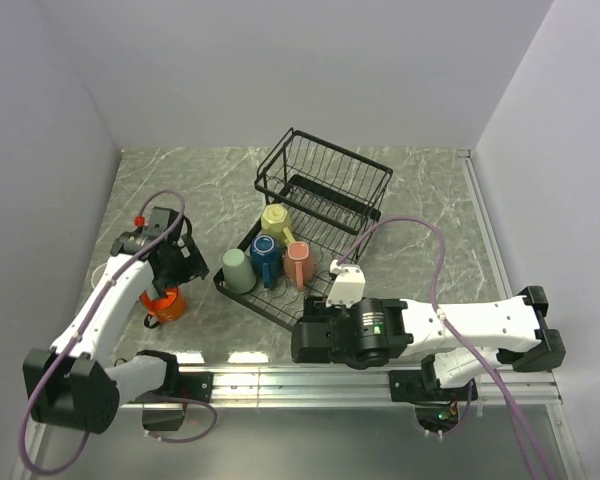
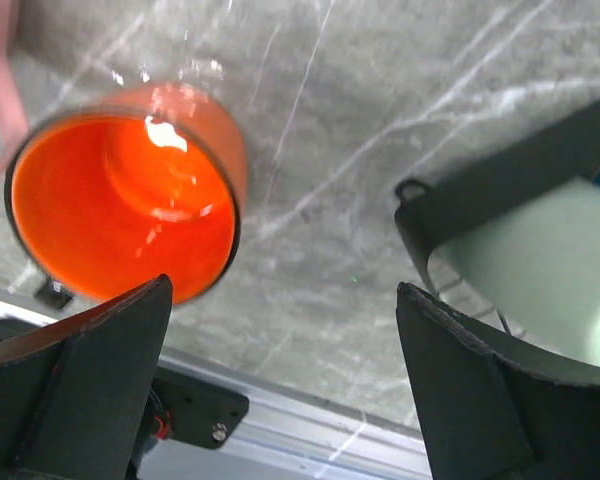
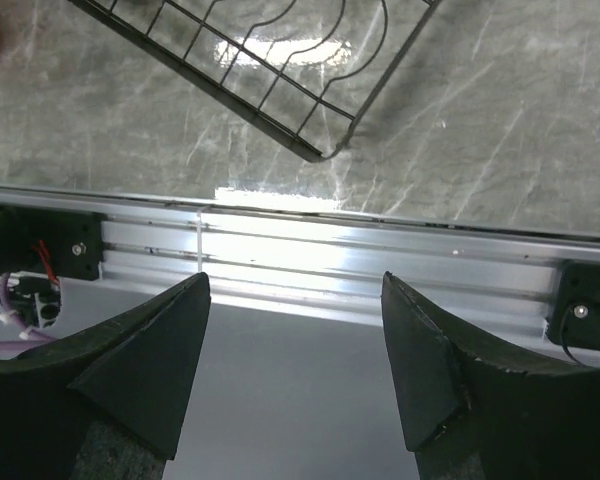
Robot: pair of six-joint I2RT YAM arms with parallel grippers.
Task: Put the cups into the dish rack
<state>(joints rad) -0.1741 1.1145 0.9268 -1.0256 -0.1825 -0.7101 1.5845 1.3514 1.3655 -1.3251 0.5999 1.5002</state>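
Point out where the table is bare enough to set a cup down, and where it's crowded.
Bare table lies between the dish rack and the right wall, and at the back-left corner. The rack's raised basket is empty. Crowded: four cups pack its tray; left gripper and orange cup fill the gap beside it.

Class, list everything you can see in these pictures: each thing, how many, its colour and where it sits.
rack: one, black wire, mid-table.
green cup, blue cup, yellow cup, salmon cup: one each, on the rack's near tray.
orange cup: one, on the table left of the rack.
table: one, grey marble.
rail: one, silver, near edge.
left gripper: one, black, open, by the orange cup.
right gripper: one, black, open and empty, above the rail.
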